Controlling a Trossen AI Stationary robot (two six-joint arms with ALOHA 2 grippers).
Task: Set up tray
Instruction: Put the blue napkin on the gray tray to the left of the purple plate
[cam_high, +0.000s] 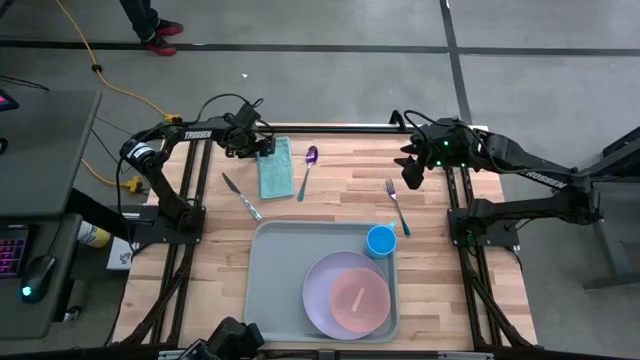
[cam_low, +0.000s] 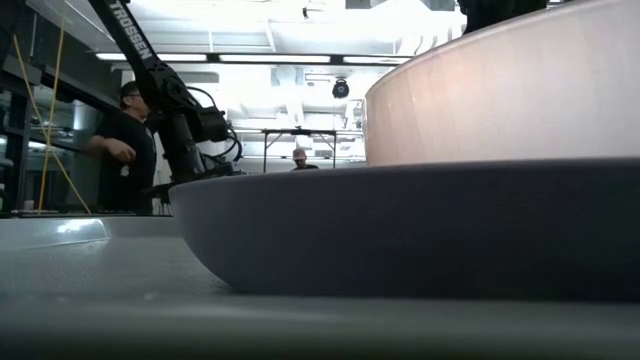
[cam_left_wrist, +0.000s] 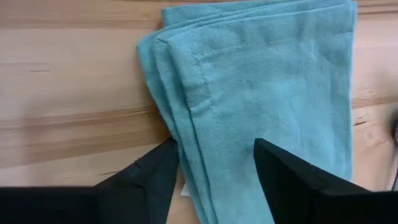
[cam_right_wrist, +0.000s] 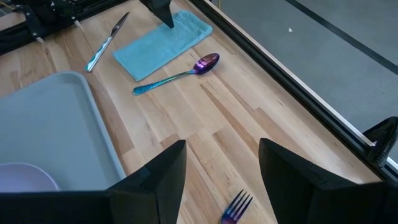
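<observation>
The tray (cam_high: 275, 290) sits at the near edge of the table, in the middle, so both arms can reach it. On it there is already a round lavender plate (cam_high: 322, 290) with a pink bowl (cam_high: 360, 297) on top, and a small blue cup (cam_high: 380, 240) stands in the tray's far right corner. The rest of the things wait on the bare wood behind the tray: a teal napkin (cam_high: 275, 167), a knife (cam_high: 242, 196), a shiny purple spoon (cam_high: 307, 171) and a fork (cam_high: 397, 205). The left gripper (cam_high: 262, 143) is at the far end of the napkin. Its fingers are open, one on the cloth and one just at the folded edge, and they hold nothing yet. It looks like it is placed that way so it can pinch the folded layers together and lift the napkin in one piece. The right gripper (cam_right_wrist: 221, 180) hangs over the wood near the fork, with its fingers open and empty. It seems to wait there, close to the fork, out of the left arm's way. I think the napkin is the next thing to go on the tray.
</observation>
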